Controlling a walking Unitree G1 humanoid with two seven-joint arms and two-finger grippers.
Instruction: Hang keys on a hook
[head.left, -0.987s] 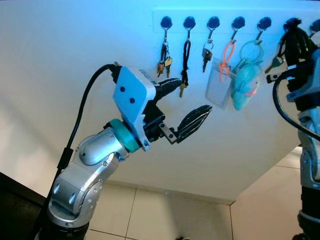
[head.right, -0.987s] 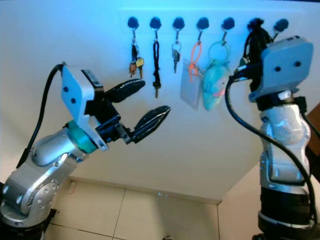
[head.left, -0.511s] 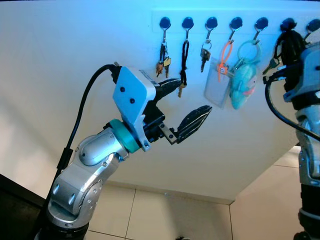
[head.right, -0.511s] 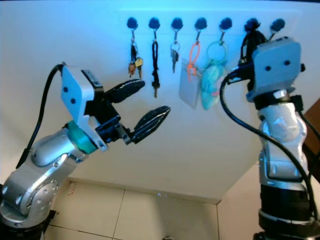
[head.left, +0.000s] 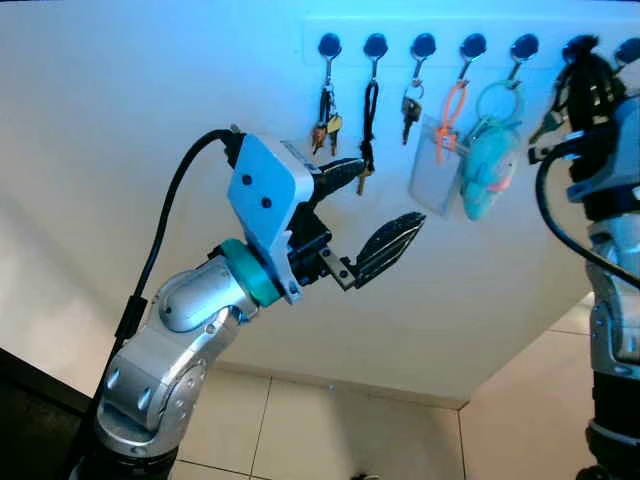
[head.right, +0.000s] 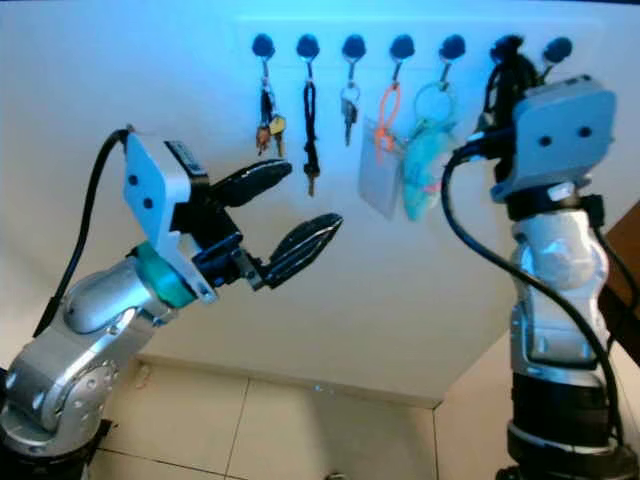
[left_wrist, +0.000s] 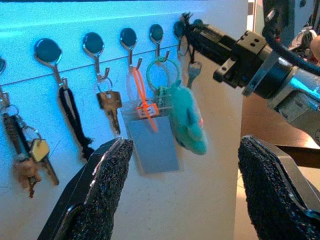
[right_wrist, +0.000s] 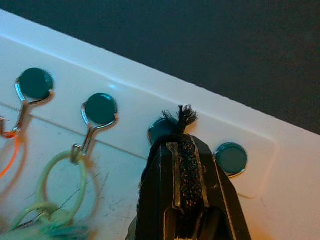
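While the left gripper (head.left: 370, 205) hangs wide, the raised right gripper (right_wrist: 182, 150) pinches a black cord (right_wrist: 186, 167) at a hook (right_wrist: 161, 130).

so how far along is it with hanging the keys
Five hooks already hold things, among them a key bunch and a blue plush. In hand: the right gripper, shut on a black cord, is up at the sixth hook, a key dangling below. Left: looping it on and letting go. The left gripper waits open.

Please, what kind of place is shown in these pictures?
Probably a home entryway or hall. A white wall carries a row of key hooks holding keys, a clear badge holder and a turquoise plush toy. Below is a pale tiled floor.
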